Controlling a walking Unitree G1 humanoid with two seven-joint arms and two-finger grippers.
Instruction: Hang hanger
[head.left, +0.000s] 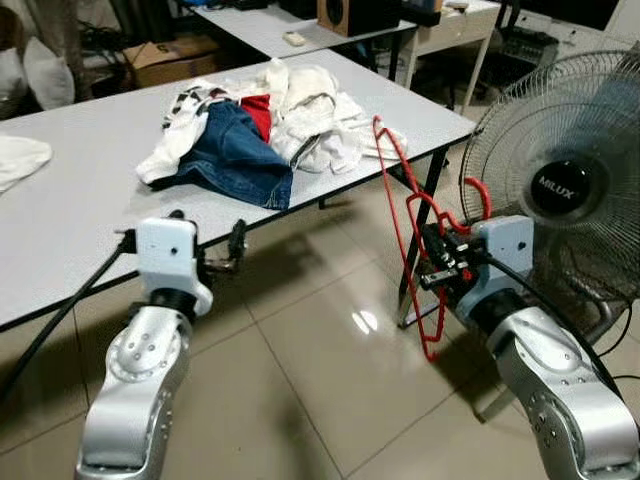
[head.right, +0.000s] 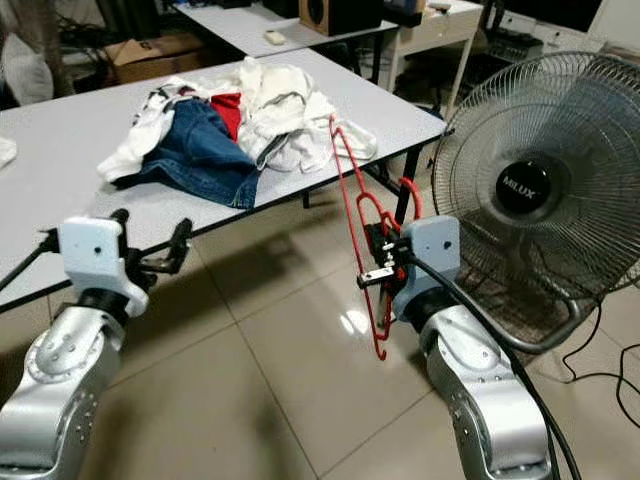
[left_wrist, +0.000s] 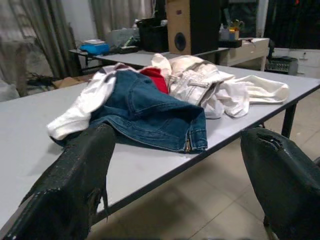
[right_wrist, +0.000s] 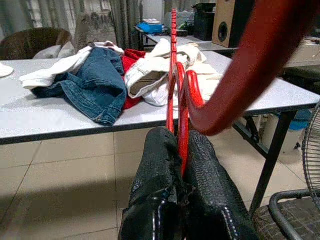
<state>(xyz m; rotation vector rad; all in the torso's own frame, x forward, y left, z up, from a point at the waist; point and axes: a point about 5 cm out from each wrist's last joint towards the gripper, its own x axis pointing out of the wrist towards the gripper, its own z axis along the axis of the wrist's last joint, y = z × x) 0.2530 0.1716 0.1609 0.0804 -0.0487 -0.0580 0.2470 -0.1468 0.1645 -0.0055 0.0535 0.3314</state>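
Observation:
A red plastic hanger (head.left: 404, 230) hangs upright in my right gripper (head.left: 436, 257), which is shut on it near its neck, off the table's right corner and above the tiled floor. In the right wrist view the black fingers (right_wrist: 200, 180) clamp the red hanger (right_wrist: 183, 95), its hook curving up past the camera. My left gripper (head.left: 208, 252) stands open just off the front edge of the grey table (head.left: 90, 190), with nothing between its fingers (left_wrist: 75, 185). A heap of clothes (head.left: 260, 125), white garments over blue denim (left_wrist: 150, 110), lies on the table.
A large standing fan (head.left: 575, 180) is close on the right, just behind my right arm. A second table (head.left: 290, 20) with a speaker stands further back. A white cloth (head.left: 20, 155) lies at the table's left. Open tiled floor (head.left: 300, 380) lies between my arms.

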